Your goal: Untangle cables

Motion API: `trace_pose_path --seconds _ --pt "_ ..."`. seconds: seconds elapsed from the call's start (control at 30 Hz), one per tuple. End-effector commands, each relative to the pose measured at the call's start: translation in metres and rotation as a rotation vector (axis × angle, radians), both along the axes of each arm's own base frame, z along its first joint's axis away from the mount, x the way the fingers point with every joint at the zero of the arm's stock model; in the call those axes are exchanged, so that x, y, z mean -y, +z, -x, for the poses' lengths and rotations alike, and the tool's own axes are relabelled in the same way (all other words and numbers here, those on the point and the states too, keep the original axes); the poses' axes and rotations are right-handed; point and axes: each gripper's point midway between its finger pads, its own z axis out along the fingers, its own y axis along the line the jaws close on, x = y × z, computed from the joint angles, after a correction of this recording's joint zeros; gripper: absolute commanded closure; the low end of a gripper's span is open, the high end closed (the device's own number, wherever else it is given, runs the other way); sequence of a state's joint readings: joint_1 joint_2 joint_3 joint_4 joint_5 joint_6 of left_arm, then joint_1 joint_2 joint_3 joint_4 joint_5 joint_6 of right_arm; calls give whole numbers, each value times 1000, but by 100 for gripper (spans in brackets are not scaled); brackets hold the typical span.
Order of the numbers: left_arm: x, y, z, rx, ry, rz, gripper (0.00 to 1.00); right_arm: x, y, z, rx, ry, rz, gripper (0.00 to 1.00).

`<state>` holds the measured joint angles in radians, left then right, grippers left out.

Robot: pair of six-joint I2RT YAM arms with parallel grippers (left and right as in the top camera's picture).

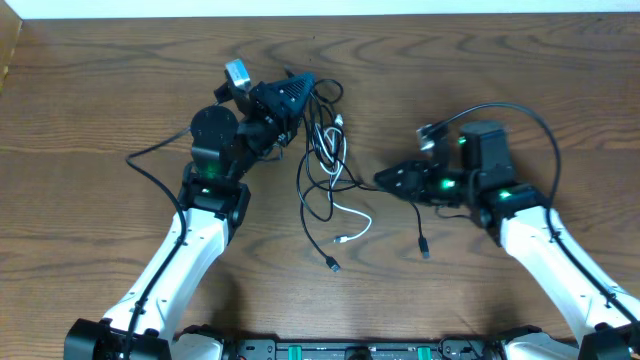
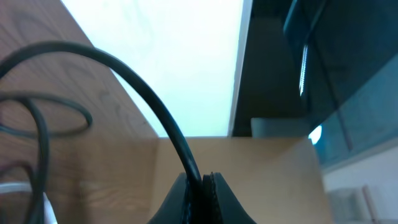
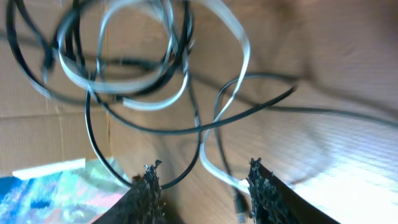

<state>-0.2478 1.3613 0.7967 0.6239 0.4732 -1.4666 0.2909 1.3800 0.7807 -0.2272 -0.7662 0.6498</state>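
Note:
The cables [image 1: 322, 150] hang tangled over the middle of the table. There are two black ones and a white one [image 1: 360, 225], which curls toward the front. My left gripper [image 1: 308, 88] is at the top of the tangle, shut on a black cable [image 2: 143, 87] that arcs up out of its jaws [image 2: 200, 182]. My right gripper [image 1: 382, 178] sits at the tangle's right side, open. In the right wrist view, the white cable [image 3: 211, 158] and a black loop [image 3: 186, 127] hang above the wood between and beyond its fingers [image 3: 149, 190], ungripped.
One black plug end [image 1: 331, 264] is toward the front centre and another [image 1: 424, 250] in front of the right arm. The table's far edge [image 1: 320, 14] runs behind the left gripper. The arms' own thicker black wires [image 1: 510, 112] loop beside them.

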Motion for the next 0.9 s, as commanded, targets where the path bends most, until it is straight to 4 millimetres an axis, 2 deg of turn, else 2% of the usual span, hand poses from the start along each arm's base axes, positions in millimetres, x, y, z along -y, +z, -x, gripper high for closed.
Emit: trace_pose_path --seconds 0.0,0.07,0.2,0.37,0.67,0.87 --pt "-5 14 -5 -69 99 151 92 -12 -5 4 -140 -110 6 54" --pt "-3 11 -5 -106 112 190 92 -14 -8 5 -235 -195 -6 55" --pt "3 -9 -2 -285 122 300 92 -16 -15 2 -402 -378 -32 53" --pt "5 -15 0 -323 123 310 92 -17 -16 -4 -463 -514 -55 54" --pt "8 -15 1 -324 114 309 92 -40 -6 -4 -450 -511 -109 56" --pt "17 -15 5 -327 93 306 92 -56 -22 -7 -471 -505 -107 59"
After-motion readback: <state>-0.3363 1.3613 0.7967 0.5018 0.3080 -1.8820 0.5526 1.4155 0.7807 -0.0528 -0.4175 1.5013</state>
